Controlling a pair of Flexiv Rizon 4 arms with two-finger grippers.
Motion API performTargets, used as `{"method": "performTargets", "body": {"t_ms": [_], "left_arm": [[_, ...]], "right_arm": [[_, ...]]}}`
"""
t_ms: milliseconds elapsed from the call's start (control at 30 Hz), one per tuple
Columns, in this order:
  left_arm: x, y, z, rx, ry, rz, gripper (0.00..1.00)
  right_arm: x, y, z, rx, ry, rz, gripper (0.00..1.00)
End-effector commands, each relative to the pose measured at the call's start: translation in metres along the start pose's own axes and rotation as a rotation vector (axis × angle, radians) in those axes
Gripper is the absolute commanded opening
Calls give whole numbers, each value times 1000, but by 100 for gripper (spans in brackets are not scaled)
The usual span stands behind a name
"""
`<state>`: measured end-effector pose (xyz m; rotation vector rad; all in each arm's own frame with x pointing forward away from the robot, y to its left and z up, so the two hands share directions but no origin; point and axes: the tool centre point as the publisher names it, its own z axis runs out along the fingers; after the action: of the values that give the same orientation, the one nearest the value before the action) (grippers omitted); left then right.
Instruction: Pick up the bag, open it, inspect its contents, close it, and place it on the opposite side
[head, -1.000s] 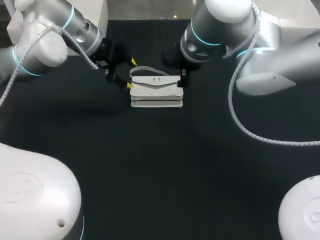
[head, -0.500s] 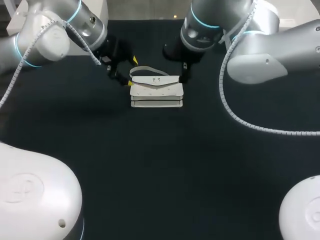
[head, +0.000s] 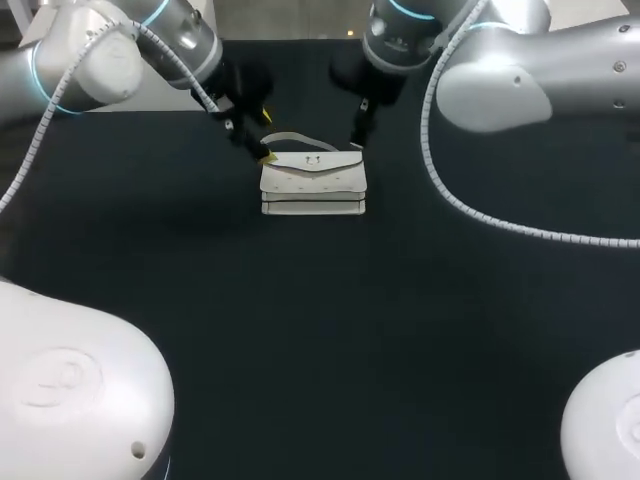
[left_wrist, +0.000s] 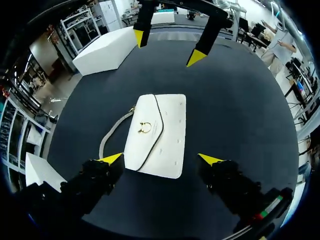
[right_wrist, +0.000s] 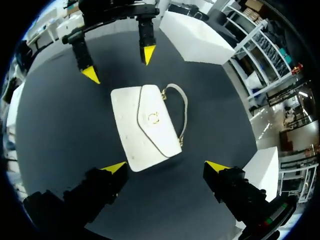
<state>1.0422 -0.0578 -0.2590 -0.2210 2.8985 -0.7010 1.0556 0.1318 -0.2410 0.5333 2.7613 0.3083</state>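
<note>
Little white bag (head: 313, 185) lying flat on the dark bench (head: 320, 330), flap shut.
The left jaws and right jaws are both spread wide, hanging over opposite ends of the bag, neither gripping it. The strap (head: 290, 138) lies along its far side.

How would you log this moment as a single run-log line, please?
bag: flap closed, lying on table | left gripper: open, over one end of bag | right gripper: open, over other end | pickup: pending

White bag (head: 313, 183) lies flat, flap closed.
</note>
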Motion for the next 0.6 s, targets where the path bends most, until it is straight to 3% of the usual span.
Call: {"method": "performTargets", "body": {"t_ms": [33,100,400,533,600], "left_arm": [[-6,12,-7,45,129,-824,100],[-6,20,-8,112,144,-909,100],[-2,36,-2,344,191,-1176,100],[-1,33,3,384,180,-1234,100],[-2,26,6,322,163,-1167,100]], "right_arm": [[-4,4,-8,86,196,646,100],[-1,-1,-9,88,152,765,100],[4,-21,-3,-13,234,1104,100],[4,-27,2,-23,254,1254,100],[4,-30,7,-9,326,1306,100]]}}
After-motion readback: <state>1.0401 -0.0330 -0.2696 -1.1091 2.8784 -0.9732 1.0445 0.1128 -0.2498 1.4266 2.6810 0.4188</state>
